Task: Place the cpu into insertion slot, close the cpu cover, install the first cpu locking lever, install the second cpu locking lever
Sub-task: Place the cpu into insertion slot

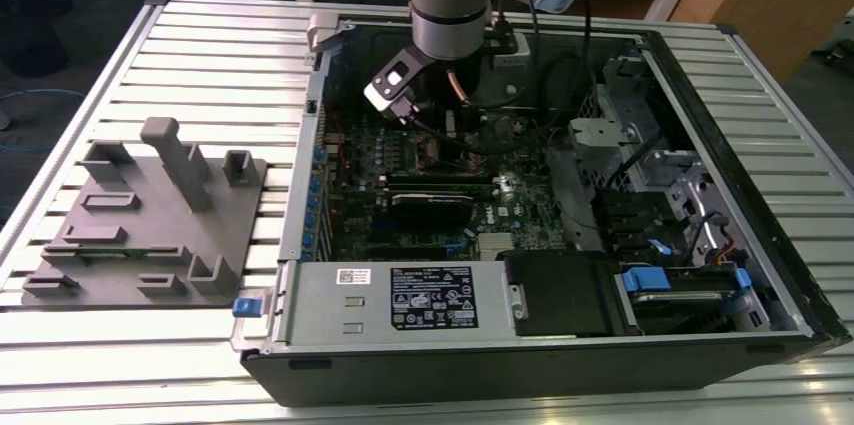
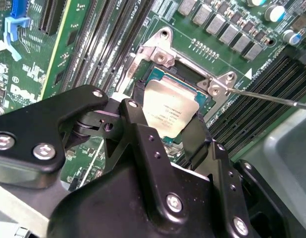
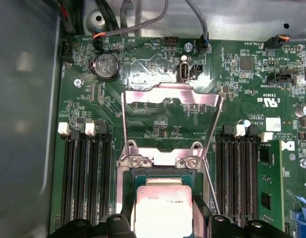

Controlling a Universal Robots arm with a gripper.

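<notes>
In the second wrist view the black gripper [image 2: 168, 124] body covers the near side of the insertion slot [image 2: 160, 77], a square socket with a silvery rim in the green circuit board [image 3: 242, 84]. In the first wrist view the picture's edge cuts off the near edge of the cpu [image 3: 163, 206], a small flat square chip with a dull silvery-tan top. It sits over the slot, clasped on two opposite edges by the narrowly spread fingers [image 3: 121, 223]; whether it is seated is unclear. The cpu cover [image 3: 192, 96], a thin silvery windowed frame, stands raised.
</notes>
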